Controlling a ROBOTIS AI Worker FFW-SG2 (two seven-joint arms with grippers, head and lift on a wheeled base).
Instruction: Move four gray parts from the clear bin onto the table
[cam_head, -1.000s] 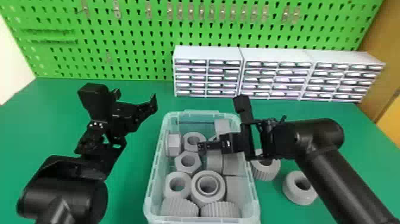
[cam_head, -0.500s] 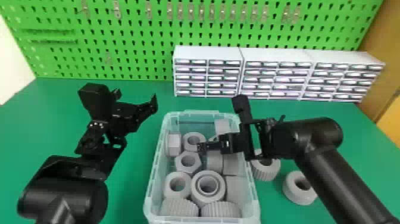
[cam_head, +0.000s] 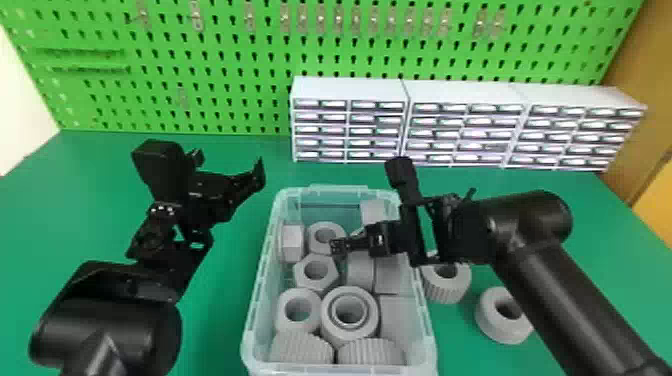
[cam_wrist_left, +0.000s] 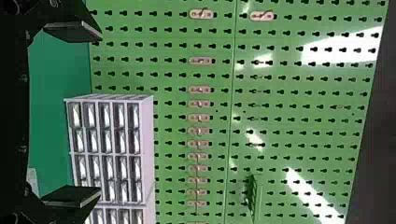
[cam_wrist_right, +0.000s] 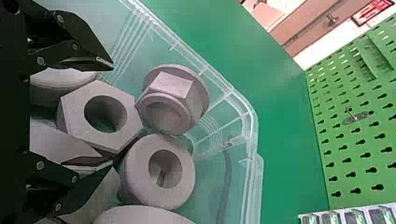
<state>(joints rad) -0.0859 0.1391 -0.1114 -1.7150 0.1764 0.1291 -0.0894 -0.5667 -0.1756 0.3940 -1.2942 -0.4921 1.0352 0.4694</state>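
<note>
Beneath all: green table (cam_head: 590, 225). Clock positions from bin centre, twelve farthest. White drawer cabinets (cam_head: 465, 130), between twelve and two o'clock. Clear bin (cam_head: 254, 310), holding many gray parts (cam_head: 302, 352). Left gripper (cam_head: 229, 165), spread and empty, half past ten. Right gripper (cam_head: 337, 246), fingers parted, over the parts toward twelve. Ribbed gray part (cam_head: 447, 292), on table beside bin, three; gray ring (cam_head: 492, 327), farther out, past three.
</note>
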